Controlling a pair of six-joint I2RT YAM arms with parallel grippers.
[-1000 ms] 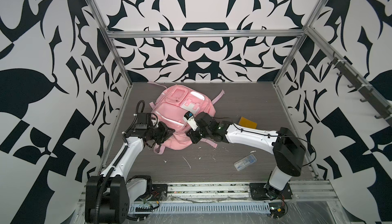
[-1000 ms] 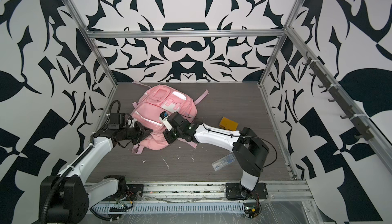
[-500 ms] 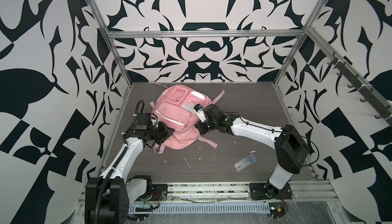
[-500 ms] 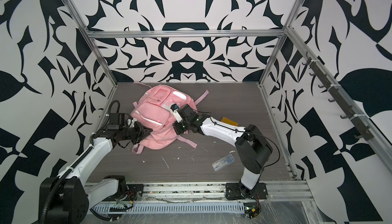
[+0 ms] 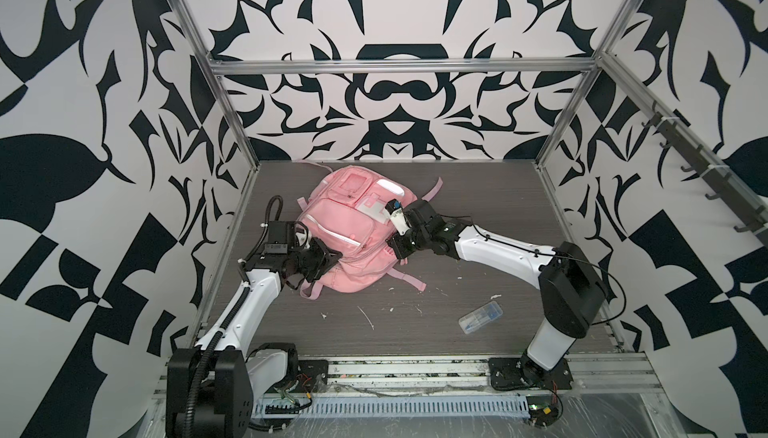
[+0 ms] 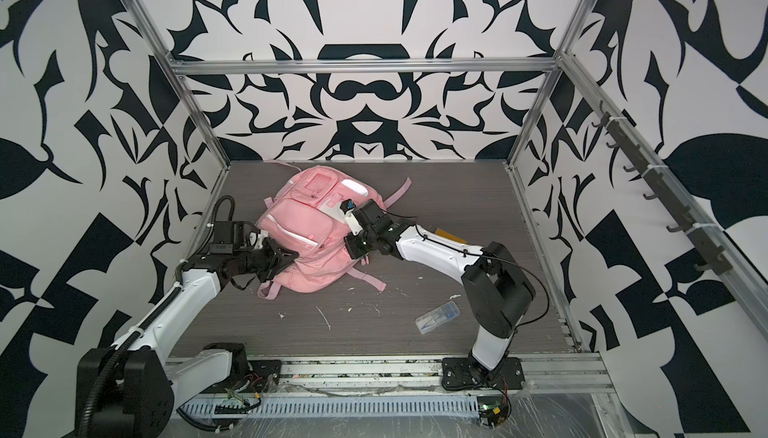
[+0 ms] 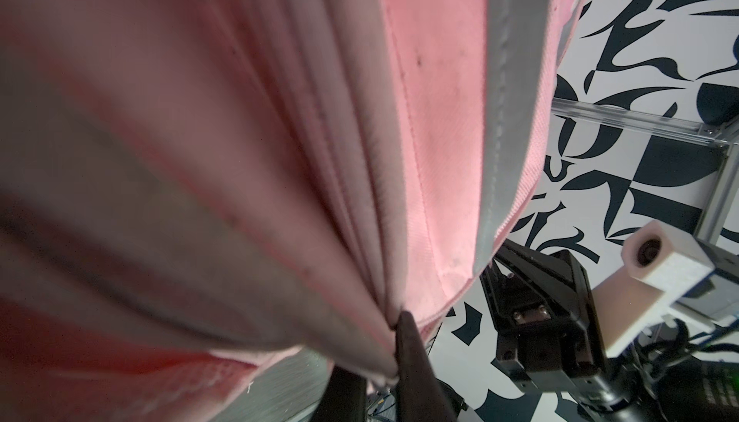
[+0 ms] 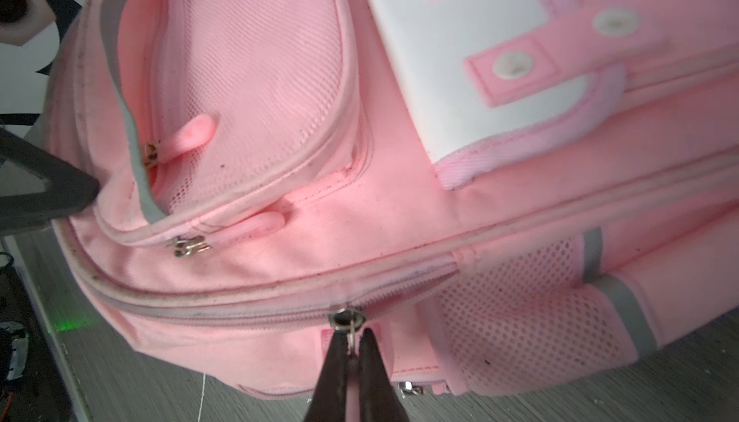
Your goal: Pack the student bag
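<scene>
Table [image 5: 478,199]: R hand [image 8: 354,354] farther along bag [image 5: 353,224]

A small clear box [image 5: 481,318], holding what may be blue pieces, lies near the front right corner of the tabletop [image 5: 490,203]. White scraps [image 5: 368,319] litter its front middle. A flat yellow thing [image 6: 451,236] shows toward the right edge.

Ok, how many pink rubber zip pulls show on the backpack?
2 in the right wrist view: the mesh pocket's pull and the neighbouring pocket's pull. The right hand is shut on the main zip's pull, mostly hidden; others may be hidden.
</scene>
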